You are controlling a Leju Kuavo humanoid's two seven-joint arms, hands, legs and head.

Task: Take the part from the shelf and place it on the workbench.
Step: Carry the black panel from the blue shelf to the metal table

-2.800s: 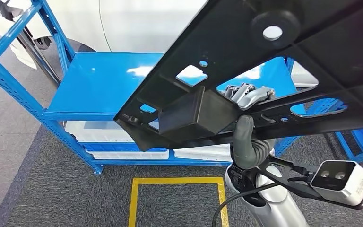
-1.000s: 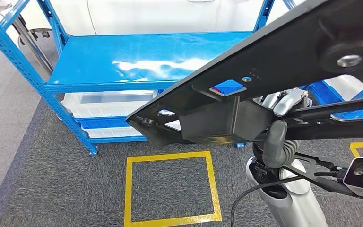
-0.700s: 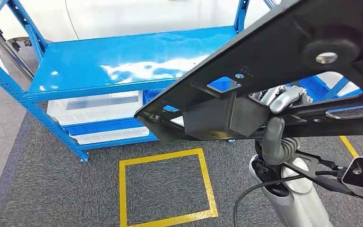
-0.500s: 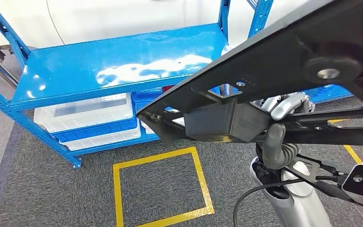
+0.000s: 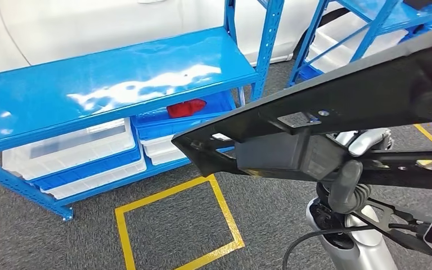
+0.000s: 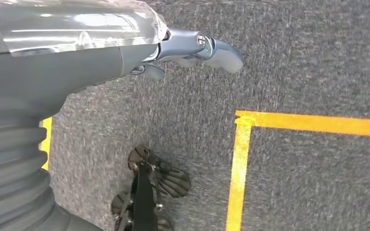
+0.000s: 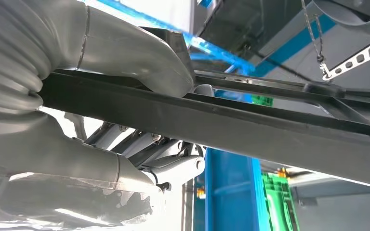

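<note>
Blue steel shelf rack [image 5: 107, 84] with white plastic bins [image 5: 73, 147] sits behind a yellow taped floor square [image 5: 174, 225]. The large flat black plastic part [image 5: 337, 107] with cut-outs is off the shelf, carried up close to the head camera. Right hand [image 5: 353, 169] clamps its edge, thumb on one face, fingers on the other. Left hand [image 6: 192, 48] hangs over carpet holding nothing, fingers open and nearly straight. Risk: one-handed edge grip, the long panel could tilt, slip, or clip the rack. No readable writing.
</note>
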